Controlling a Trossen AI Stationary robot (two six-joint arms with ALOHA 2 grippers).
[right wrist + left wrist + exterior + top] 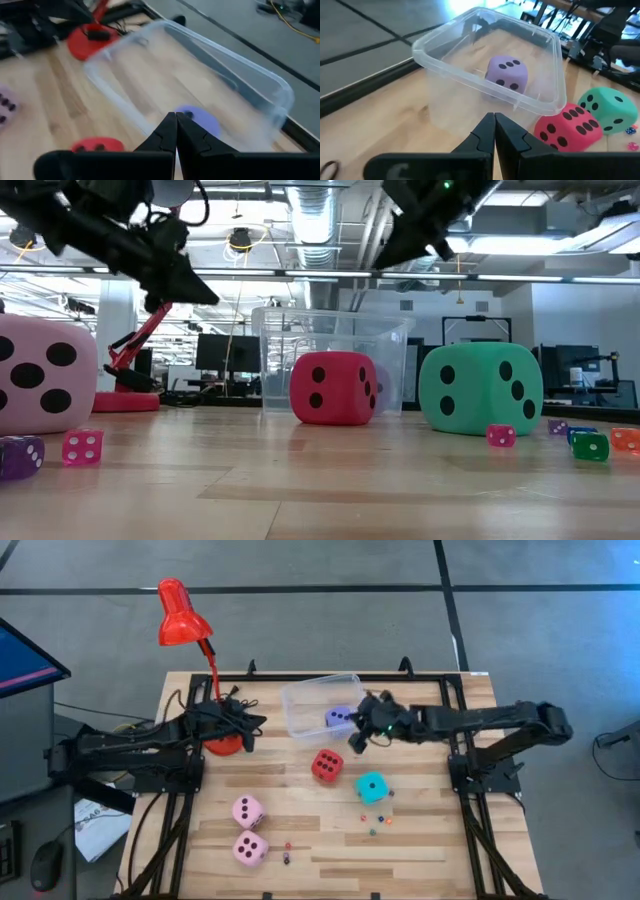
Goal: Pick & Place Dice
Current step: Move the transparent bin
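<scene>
A clear plastic bin [320,705] stands at the table's far middle with the lavender die [506,73] resting on its floor. The red die [326,765] and the cyan die [372,787] sit on the table in front of the bin. Two pink dice [248,811] [250,848] sit nearer the front left. My left gripper [494,120] is shut and empty, hovering left of the bin. My right gripper [176,120] is shut and empty, raised above the bin's right near corner, over the lavender die.
A red desk lamp [185,620] stands on its base [225,745] at the far left, close beside my left arm. Several tiny coloured dice [375,825] lie scattered near the front. Bare wood lies between the pink dice and the cyan die.
</scene>
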